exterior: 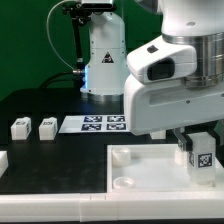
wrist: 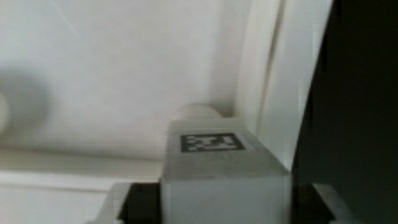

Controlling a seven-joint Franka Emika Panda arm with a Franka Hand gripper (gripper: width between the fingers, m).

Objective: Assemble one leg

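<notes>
My gripper is shut on a white square leg with a black-and-white tag on its face. It holds the leg upright over the right end of the wide white slab at the exterior view's front right. In the wrist view the leg fills the space between my fingers, tag up, standing against the slab's corner. Whether its lower end sits in a socket is hidden. Two more legs lie at the exterior view's left.
The marker board lies behind the slab in the middle. The robot base stands at the back. A white part edge shows at the far left. The table is black.
</notes>
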